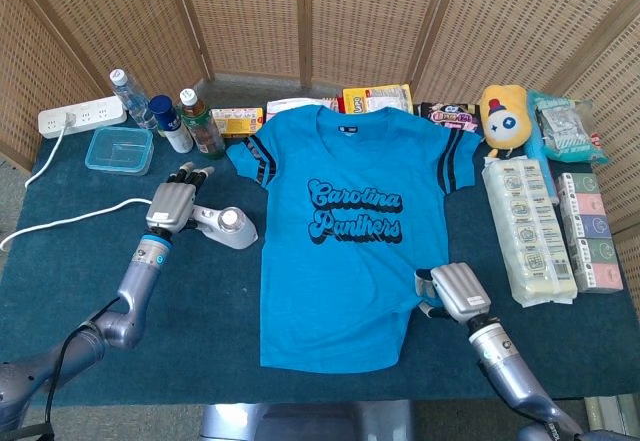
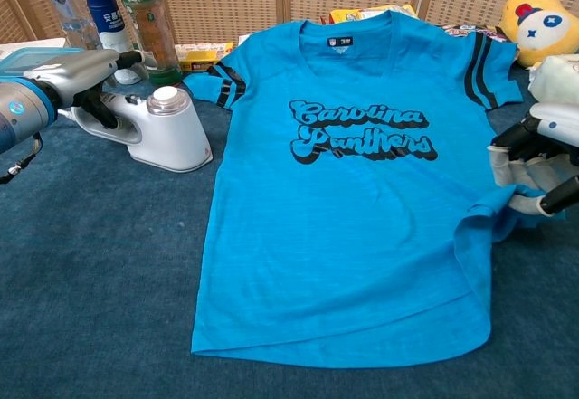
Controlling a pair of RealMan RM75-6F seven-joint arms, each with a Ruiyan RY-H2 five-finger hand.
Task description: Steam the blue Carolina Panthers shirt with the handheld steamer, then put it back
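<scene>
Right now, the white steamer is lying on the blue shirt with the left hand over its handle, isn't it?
Not quite: the steamer sits on the dark tablecloth beside the shirt, off the fabric, as the chest view shows. The left hand is over its handle, fingers extended.

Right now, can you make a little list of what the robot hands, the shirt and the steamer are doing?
shirt: blue Carolina Panthers shirt lies flat on the table, print up
steamer: white handheld steamer stands on the table left of the shirt
left hand: left hand over the steamer's handle, fingers spread, not gripping
right hand: right hand holds the shirt's lower edge, bunching it
</scene>
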